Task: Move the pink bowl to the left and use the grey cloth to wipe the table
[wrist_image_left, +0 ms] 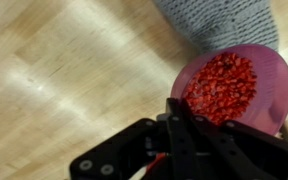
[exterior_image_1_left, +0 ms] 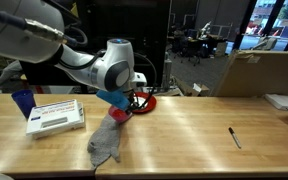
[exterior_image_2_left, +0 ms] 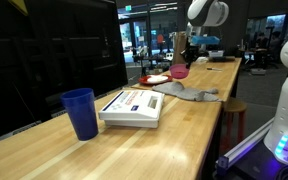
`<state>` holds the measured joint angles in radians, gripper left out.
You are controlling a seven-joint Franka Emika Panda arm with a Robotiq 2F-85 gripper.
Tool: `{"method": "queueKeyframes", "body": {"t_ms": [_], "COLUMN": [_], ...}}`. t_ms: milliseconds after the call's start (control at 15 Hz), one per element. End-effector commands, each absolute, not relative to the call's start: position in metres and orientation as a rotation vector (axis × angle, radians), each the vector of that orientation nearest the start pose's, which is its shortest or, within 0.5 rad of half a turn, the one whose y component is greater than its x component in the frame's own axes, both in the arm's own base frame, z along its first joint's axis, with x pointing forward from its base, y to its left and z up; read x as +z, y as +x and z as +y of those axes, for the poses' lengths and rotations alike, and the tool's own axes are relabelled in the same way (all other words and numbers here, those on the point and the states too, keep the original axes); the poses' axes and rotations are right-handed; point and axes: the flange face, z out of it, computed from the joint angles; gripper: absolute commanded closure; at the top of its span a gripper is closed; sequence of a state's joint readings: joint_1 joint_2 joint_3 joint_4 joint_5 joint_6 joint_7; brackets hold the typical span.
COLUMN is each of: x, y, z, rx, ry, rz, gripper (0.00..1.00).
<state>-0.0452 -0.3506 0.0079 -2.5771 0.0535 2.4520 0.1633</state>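
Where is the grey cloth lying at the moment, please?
In both exterior views the grey cloth lies on the wooden table, beside the white box and right next to the pink bowl.

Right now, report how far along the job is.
Done: the end effector is shut on the rim of the pink bowl. In hand: the bowl, full of red bits, appears lifted off the table in an exterior view and is not yet set down. Left: place it to the left, then pick up the grey cloth, which lies untouched on the wood, and wipe.
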Motion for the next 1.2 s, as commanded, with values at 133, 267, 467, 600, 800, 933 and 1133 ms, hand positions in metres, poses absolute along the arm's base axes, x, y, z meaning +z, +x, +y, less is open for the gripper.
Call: {"method": "queueKeyframes", "body": {"t_ms": [133, 267, 467, 600, 800, 933, 1133], "x": [0.389, 0.383, 0.376, 0.369, 0.359, 0.350, 0.336], "y": [0.471, 0.482, 0.497, 0.505, 0.511, 0.515, 0.517], "z": [-0.086, -0.108, -0.128, -0.138, -0.142, -0.146, -0.158], "rx": [-0.431, -0.413, -0.400, -0.387, -0.345, -0.319, -0.249], "ry": [-3.199, -3.225, -3.240, -3.241, -3.213, -3.217, -3.207], "rz": [0.680, 0.795, 0.902, 0.953, 1.002, 1.022, 1.081], "gripper": [0.99, 0.99, 0.99, 0.99, 0.99, 0.99, 0.99]}}
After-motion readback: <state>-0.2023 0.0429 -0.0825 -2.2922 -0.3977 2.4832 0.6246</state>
